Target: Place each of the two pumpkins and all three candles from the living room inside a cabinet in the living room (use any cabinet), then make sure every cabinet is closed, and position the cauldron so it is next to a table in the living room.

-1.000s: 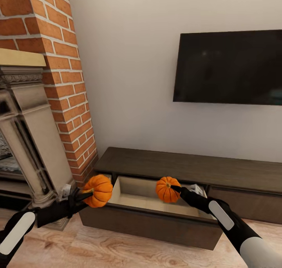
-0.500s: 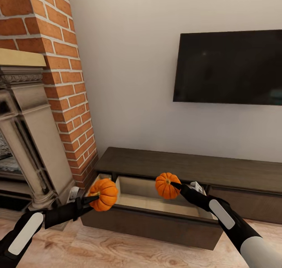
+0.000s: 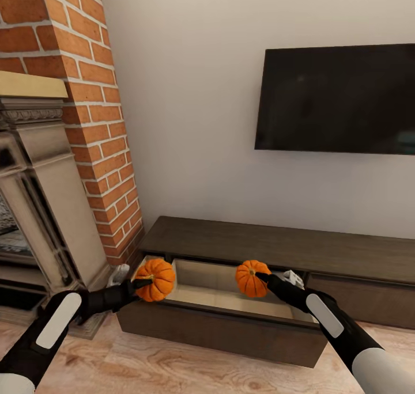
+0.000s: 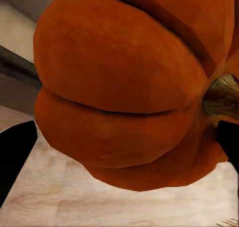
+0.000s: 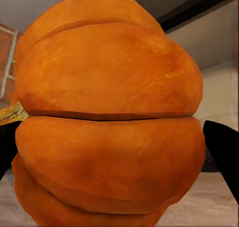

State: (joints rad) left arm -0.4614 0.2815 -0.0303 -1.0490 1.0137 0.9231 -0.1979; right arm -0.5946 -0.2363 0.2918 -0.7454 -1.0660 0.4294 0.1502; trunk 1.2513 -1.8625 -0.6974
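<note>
In the head view a long dark-brown cabinet (image 3: 276, 247) stands under the wall TV, with its left drawer (image 3: 230, 293) pulled out and its pale inside showing. My left gripper (image 3: 145, 283) is shut on an orange pumpkin (image 3: 155, 279) at the drawer's left front corner. My right gripper (image 3: 260, 279) is shut on a second pumpkin (image 3: 251, 278) held above the drawer's middle. Up close in the left wrist view, the left pumpkin (image 4: 129, 87) sits between dark fingertips (image 4: 15, 157). The right pumpkin (image 5: 109, 112) takes up most of the right wrist view. No candles, cauldron or table are in sight.
A brick chimney (image 3: 86, 94) and a stone-coloured fireplace surround (image 3: 40, 209) stand at the left, close to my left arm. A dark TV (image 3: 337, 97) hangs on the wall above the cabinet. Wood floor (image 3: 173, 371) lies in front of the drawer.
My left gripper has carried its pumpkin rightward and forward to the drawer's left corner. The right gripper has shifted its pumpkin slightly right and down over the drawer.
</note>
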